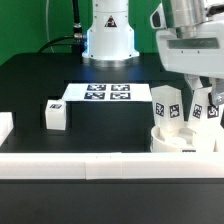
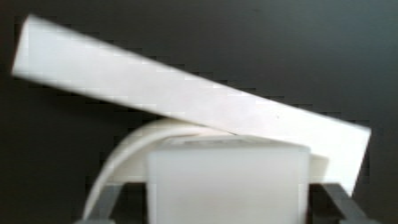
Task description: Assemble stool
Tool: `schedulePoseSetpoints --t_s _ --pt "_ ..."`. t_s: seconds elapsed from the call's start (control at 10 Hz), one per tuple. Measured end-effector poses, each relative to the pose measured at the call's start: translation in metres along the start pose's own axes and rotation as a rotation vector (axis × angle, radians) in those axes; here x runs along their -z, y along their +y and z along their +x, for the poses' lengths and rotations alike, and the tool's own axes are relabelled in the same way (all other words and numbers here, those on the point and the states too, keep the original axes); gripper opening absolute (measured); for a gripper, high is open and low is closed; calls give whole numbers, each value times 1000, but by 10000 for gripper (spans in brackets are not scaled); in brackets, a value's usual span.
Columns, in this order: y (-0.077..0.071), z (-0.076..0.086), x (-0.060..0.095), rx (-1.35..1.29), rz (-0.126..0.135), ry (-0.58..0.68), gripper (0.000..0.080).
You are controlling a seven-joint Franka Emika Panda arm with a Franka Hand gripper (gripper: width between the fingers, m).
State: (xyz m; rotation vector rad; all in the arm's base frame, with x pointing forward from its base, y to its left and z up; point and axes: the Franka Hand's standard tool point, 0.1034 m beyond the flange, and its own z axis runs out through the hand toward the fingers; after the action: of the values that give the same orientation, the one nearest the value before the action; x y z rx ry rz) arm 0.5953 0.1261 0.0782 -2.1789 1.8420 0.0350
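One seat point(image 1: 183, 141) and three legs show. The seat is a round white ring lying on the black bench point(image 1: 30, 85) at the exterior view's right, just behind the long white rail point(image 1: 90, 163) that runs along the near edge.

The standing leg point(image 1: 167, 104) is upright on the seat's side toward the exterior view's left and shows two square tags. The gripped leg point(image 1: 207, 116) stands upright over the seat's other side, with tags on its faces. The loose leg point(image 1: 55, 114) lies alone on the bench, well apart at the exterior view's left, with one tag facing the camera.

The single pincer point(image 1: 204, 98) is clamped on the gripped leg. In the wrist view that leg point(image 2: 222, 180) is a plain white block filling the gap between the two dark fingers point(image 2: 112, 203). The seat's curved rim point(image 2: 151, 145) shows behind it, and beyond that a long white bar point(image 2: 178, 85) lies aslant.

One marker board point(image 1: 76, 93) lies flat mid-bench with four tags in two rows of two.

Every tag is a black-and-white square pattern, too small to decipher. A white piece point(image 1: 3, 125) at the exterior view's left edge is cut off.
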Motion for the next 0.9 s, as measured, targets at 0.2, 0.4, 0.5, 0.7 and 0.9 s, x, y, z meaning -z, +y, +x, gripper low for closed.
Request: schedulePoseSetpoints --t_s 0.2,0.4,0.5,0.7,0.9 --pt "-3 1 -1 -163 7 -13 337" --pt "-3 0 -1 -290 13 -24 413" --pt "-3 -1 -1 -291 12 -25 413" --pt "-8 -8 7 -153 -7 -35 628" --pt "-14 -11 14 -82 5 -42 644"
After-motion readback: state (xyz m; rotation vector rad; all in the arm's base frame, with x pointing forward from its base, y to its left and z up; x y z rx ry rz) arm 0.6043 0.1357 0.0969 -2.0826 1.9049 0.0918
